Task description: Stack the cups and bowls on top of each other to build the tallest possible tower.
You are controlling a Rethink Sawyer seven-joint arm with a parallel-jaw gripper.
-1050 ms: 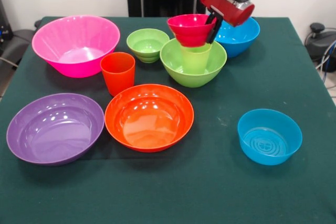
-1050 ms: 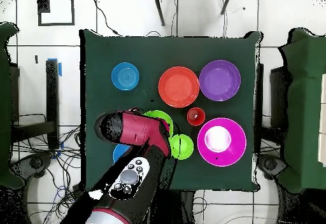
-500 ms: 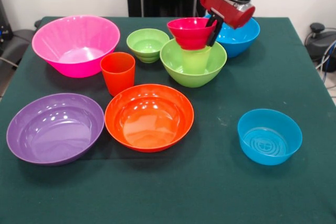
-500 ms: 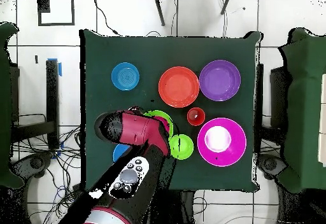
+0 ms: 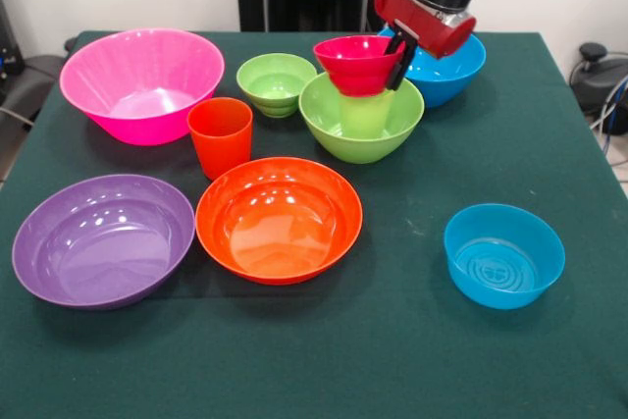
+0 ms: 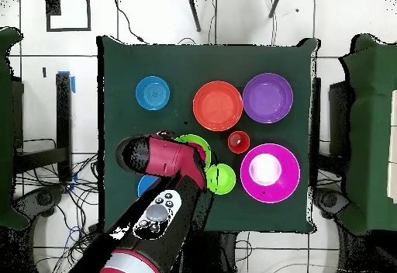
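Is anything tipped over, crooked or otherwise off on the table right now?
Nothing is spilled or damaged. The one odd spot: the red bowl on the lime cup inside the medium green bowl sits slightly tilted, with the tool at its rim. The other bowls and the orange cup stand upright.

Lab or test room, judging by the setup: a red and black robot arm (image 6: 159, 208) is reaching over a green-covered table (image 5: 412, 360); loose cables (image 6: 46, 188) are trailing across a white tiled floor (image 6: 155, 18) around it.
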